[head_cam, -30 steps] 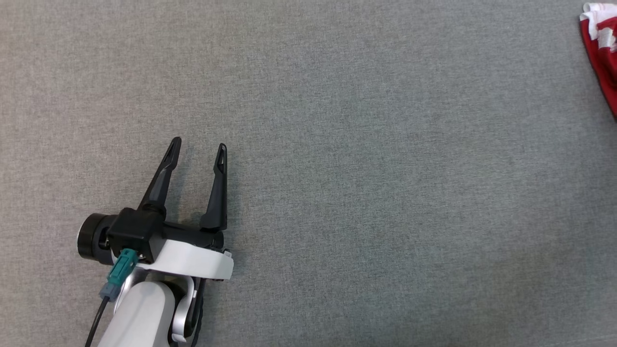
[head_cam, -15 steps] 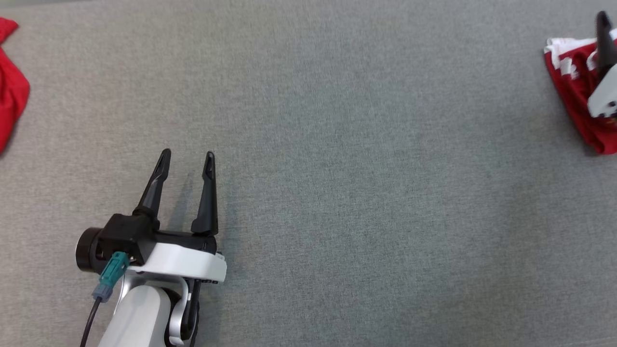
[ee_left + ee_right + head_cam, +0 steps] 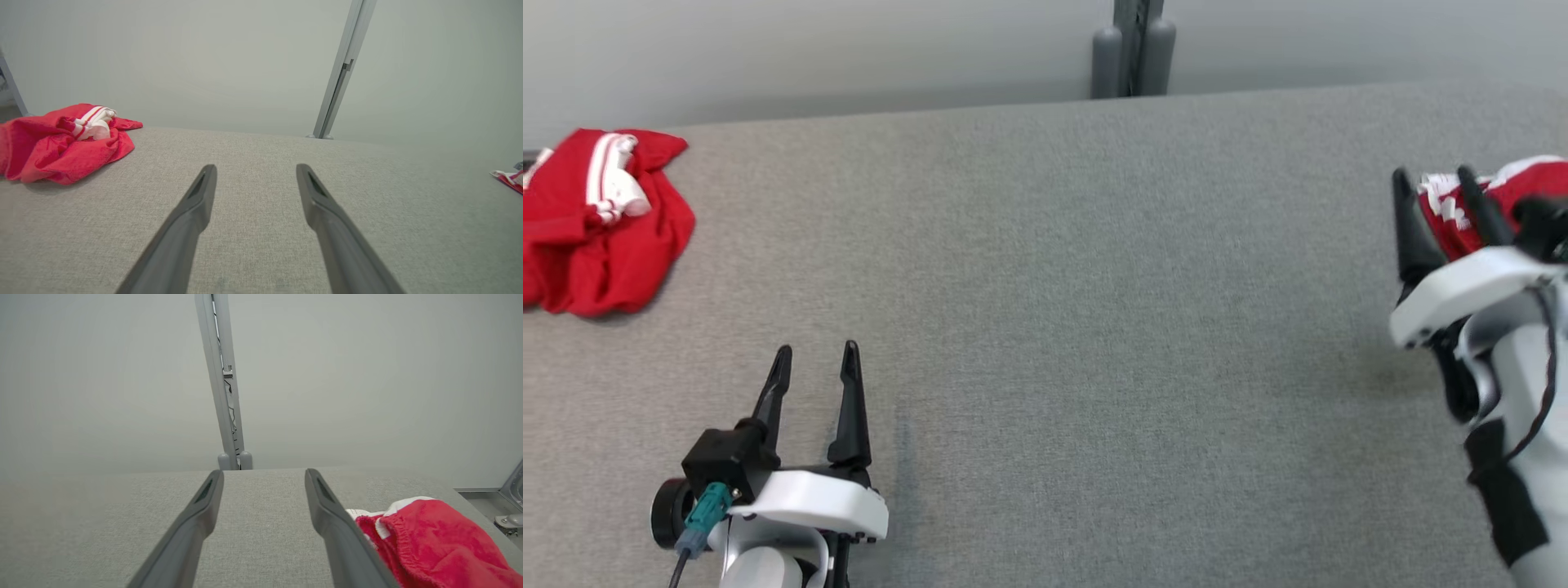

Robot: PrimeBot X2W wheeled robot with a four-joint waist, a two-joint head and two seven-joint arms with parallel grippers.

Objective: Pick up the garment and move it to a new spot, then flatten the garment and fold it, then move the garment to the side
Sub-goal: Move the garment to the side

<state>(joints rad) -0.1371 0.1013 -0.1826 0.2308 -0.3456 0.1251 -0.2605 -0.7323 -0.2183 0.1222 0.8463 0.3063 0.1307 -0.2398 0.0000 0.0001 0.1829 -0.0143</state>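
Head view: a grey cloth-covered counter (image 3: pixel 1094 327) carries two garments, both red with white trim. One crumpled garment (image 3: pixel 596 237) lies in a heap at the counter's far left corner. The second garment (image 3: pixel 1519 184) lies bunched at the right edge. There are two tools. The left tool (image 3: pixel 817 349) hovers near the near-left part of the counter, its two dark fingers spread wide with nothing between them, well apart from the heap. The right tool (image 3: pixel 1433 175) stands at the right edge, likewise spread wide and holding nothing. In the right wrist view one finger (image 3: pixel 343 535) runs just beside the second garment's (image 3: pixel 433 543) white-trimmed edge; whether it touches cannot be told. One grey post (image 3: pixel 1133 49) rises behind the far edge.
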